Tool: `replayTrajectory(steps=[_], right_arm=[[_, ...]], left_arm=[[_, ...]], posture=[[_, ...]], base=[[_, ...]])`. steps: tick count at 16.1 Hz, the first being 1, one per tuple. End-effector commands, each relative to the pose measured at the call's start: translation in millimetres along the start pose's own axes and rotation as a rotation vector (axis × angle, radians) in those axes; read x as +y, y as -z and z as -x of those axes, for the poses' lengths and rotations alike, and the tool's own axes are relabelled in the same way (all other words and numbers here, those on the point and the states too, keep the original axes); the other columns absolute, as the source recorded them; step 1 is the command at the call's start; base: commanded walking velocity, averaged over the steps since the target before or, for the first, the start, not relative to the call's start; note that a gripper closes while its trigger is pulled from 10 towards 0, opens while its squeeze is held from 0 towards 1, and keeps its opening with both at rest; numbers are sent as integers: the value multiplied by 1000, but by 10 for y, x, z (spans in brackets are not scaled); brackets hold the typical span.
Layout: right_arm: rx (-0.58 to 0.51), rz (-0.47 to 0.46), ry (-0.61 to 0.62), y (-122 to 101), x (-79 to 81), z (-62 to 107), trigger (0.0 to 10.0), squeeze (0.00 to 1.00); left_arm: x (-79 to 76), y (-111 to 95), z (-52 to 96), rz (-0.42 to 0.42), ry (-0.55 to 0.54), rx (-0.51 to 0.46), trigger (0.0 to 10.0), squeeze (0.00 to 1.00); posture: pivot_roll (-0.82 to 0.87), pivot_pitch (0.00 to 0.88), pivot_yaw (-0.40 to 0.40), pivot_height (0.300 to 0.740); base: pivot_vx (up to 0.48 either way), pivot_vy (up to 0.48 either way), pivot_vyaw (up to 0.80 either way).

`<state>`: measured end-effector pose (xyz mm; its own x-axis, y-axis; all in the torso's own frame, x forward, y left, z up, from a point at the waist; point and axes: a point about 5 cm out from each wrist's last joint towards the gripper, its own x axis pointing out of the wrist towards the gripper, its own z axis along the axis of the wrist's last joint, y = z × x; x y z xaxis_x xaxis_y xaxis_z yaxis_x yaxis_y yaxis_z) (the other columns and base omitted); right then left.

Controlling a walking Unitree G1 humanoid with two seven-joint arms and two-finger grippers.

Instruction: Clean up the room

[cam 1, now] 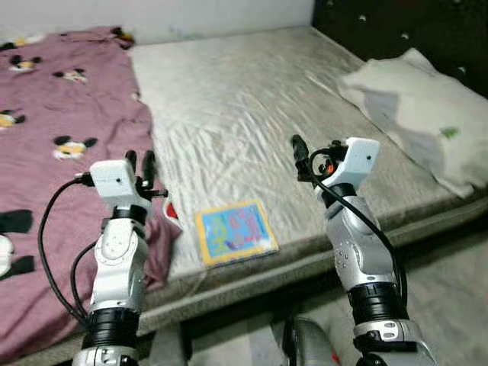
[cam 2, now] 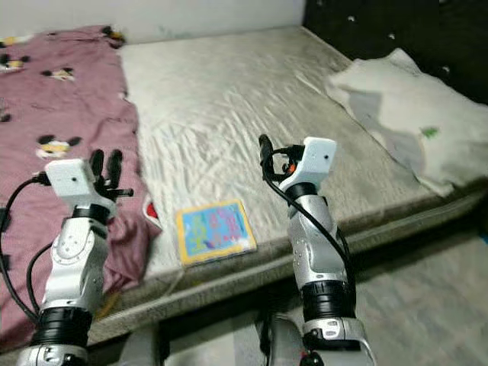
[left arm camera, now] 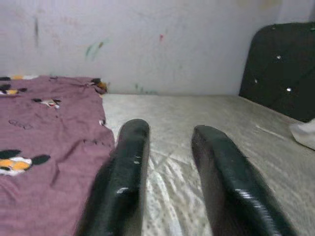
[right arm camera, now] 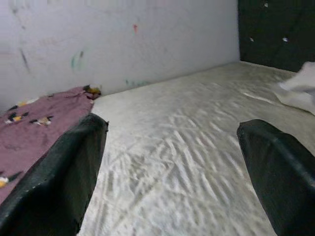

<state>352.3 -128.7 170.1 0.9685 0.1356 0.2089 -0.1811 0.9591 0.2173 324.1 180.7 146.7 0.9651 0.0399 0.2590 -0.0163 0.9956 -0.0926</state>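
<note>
Book [cam 1: 235, 232] at mattress [cam 1: 229, 107] edge between both released grippers; blanket [cam 1: 53, 152] possibly overhanging.

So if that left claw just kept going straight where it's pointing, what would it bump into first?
Probably nothing nearby: the left end effector points over the bare mattress beside the maroon blanket, toward the far wall. Depth is hard to judge.

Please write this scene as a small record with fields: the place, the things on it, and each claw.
place: bed by a wall
blanket: purple blanket, on the robot's left side of the bed
book: colourful book, flat near the front edge
pillow: white pillow, on the right by the dark headboard
left claw: open, holds nothing, above the blanket's edge
right claw: open wide, holds nothing, above the mattress
</note>
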Motion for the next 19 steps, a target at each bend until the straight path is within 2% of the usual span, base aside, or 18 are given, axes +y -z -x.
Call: replayTrajectory(steps=[1, 6, 8, 10, 13, 15, 19], right_arm=[[-13, 11, 31, -19, -45, -4, 10000, 0], [-2, 91, 30, 39, -136, 69, 10000, 0], [20, 108, 48, 93, -227, 150, 10000, 0], [24, 113, 55, 108, -249, 172, 10000, 0], [21, 118, 53, 121, -221, 178, 10000, 0], [20, 122, 64, 114, -220, 157, 10000, 0], [21, 127, 60, 133, -187, 166, 10000, 0]], left_arm=[[-41, 4, -35, -3, 14, 6, 10000, 1000], [-68, 19, -86, -23, 36, 19, 10000, 1000], [-105, 73, -62, 11, 68, 38, 10000, 1000], [-140, 86, -59, 23, 88, 37, 10000, 1000], [-160, 103, -79, 13, 104, 55, 10000, 1000], [-173, 170, -80, -27, 125, 115, 10000, 1000], [-165, 214, -8, -56, 145, 134, 10000, 1000]], posture=[[-28, 0, 17, 689], [-23, 0, 13, 739], [-28, 0, 13, 740], [-29, 0, 13, 740], [-27, 0, 15, 740], [-18, 0, 11, 740], [-8, 0, 1, 740]], base=[[0, 0, 0], [0, 0, 0], [0, 0, 0], [0, 0, 0], [0, 0, 0], [0, 0, 0], [0, 0, 0]])
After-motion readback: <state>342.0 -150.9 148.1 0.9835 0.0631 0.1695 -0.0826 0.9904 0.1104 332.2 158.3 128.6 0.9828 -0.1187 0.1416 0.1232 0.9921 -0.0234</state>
